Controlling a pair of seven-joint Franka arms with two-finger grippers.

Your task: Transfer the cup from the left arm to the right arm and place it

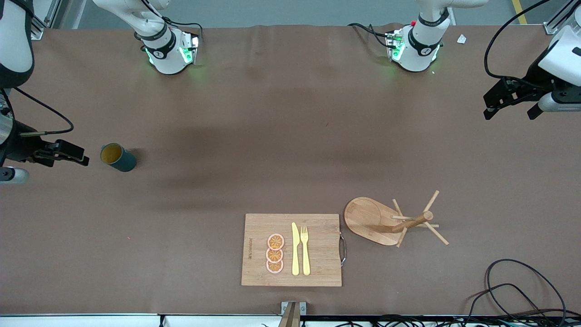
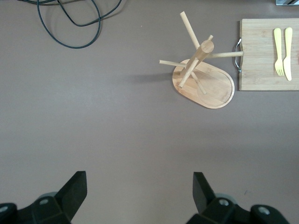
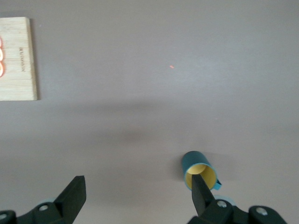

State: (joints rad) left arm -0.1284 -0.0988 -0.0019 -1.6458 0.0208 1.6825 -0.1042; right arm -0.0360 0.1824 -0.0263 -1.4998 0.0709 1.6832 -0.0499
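Opening position at the two-arm table. In the front view, at mid-height on the frame edge at the right arm's end, the right gripper (image 1: 75,154) hangs high with its jaws spread wide and nothing in them. Just beside it the cup (image 1: 119,158) stands on the bare brown table (image 1: 290,136), teal outside, mustard inside.

In the lower middle of the frame lies a cutting board (image 1: 317,245) with three orange slices (image 1: 275,253), a yellow knife (image 1: 295,249) and a fork (image 1: 305,250). Next along is a wooden mug rack (image 1: 390,222). In the upper corner at the left arm's end, the left gripper (image 1: 510,106) hovers, likewise wide open and empty, well apart from the cup.

The step in hand looks like the first reach. The cup sits at the right arm's end, so whichever arm takes it should come down squarely over the wall. It should grip clear of the handle and leave bare wall for the other gripper at the handover.

The right wrist view alone shows the cup (image 3: 198,168) partly hidden by one finger (image 3: 202,191), with only a sliver of handle showing. The left wrist view shows no cup at all, though it shows the mug rack (image 2: 203,77), its pegs empty.
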